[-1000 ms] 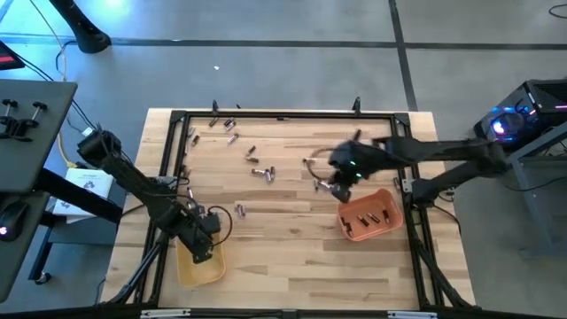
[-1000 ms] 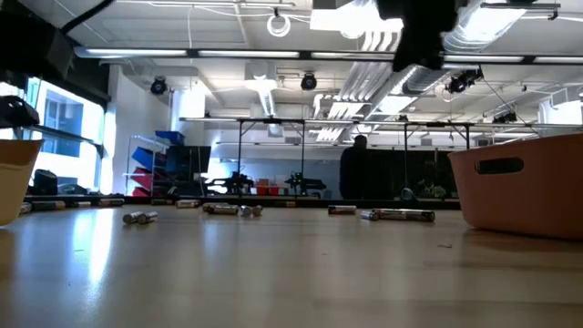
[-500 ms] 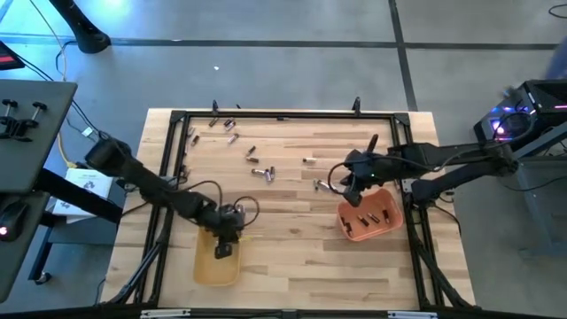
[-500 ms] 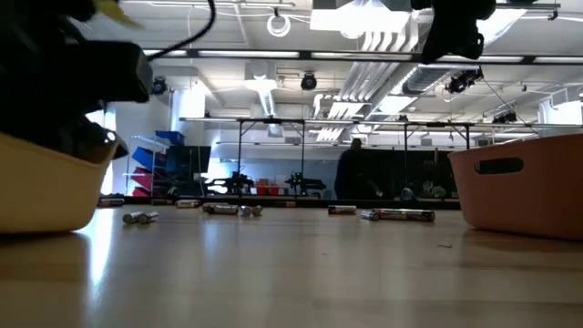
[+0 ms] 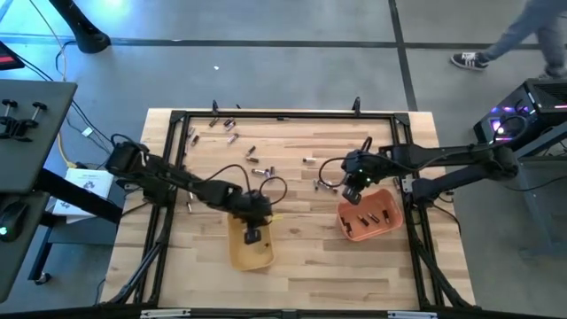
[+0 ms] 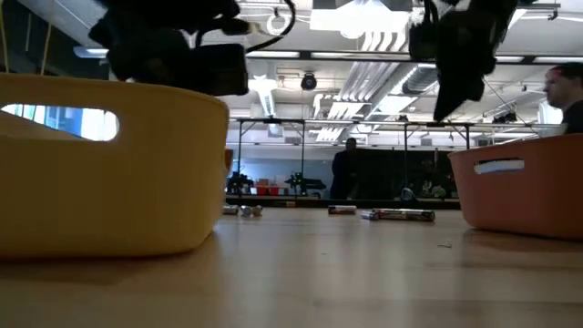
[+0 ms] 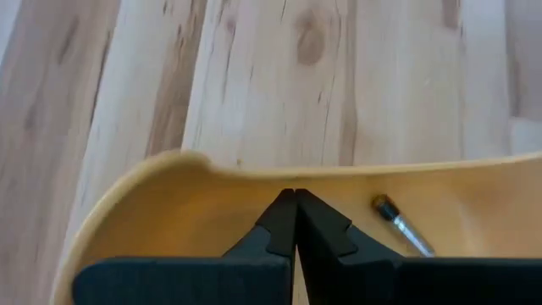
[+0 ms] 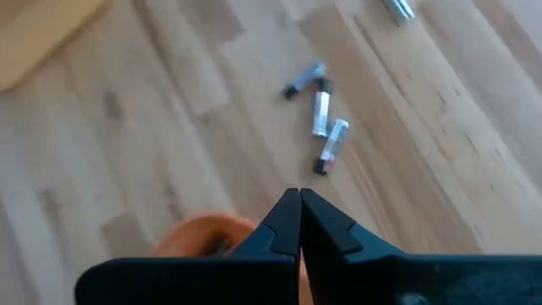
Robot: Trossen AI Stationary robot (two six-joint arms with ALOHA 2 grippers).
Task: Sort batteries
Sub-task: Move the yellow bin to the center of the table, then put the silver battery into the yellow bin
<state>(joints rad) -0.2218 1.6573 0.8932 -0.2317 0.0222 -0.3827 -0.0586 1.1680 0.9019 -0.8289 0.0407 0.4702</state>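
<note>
Batteries (image 5: 260, 170) are lying scattered across the table's (image 5: 292, 266) far half. Left gripper (image 5: 252, 232) is hovering pinched closed over the yellow tray (image 5: 237, 259); right gripper (image 5: 351, 193), closed too, is hanging above the orange tray's (image 5: 387, 229) edge.

no legible text in any view.
checked all four views: no lettering, label, brand, number or sign could be read. a white sheet (image 5: 89, 184) beside the table's left edge carried a dark printed mark, too small to make out. the batteries (image 8: 322, 114) seen from the right wrist showed no readable markings.
</note>
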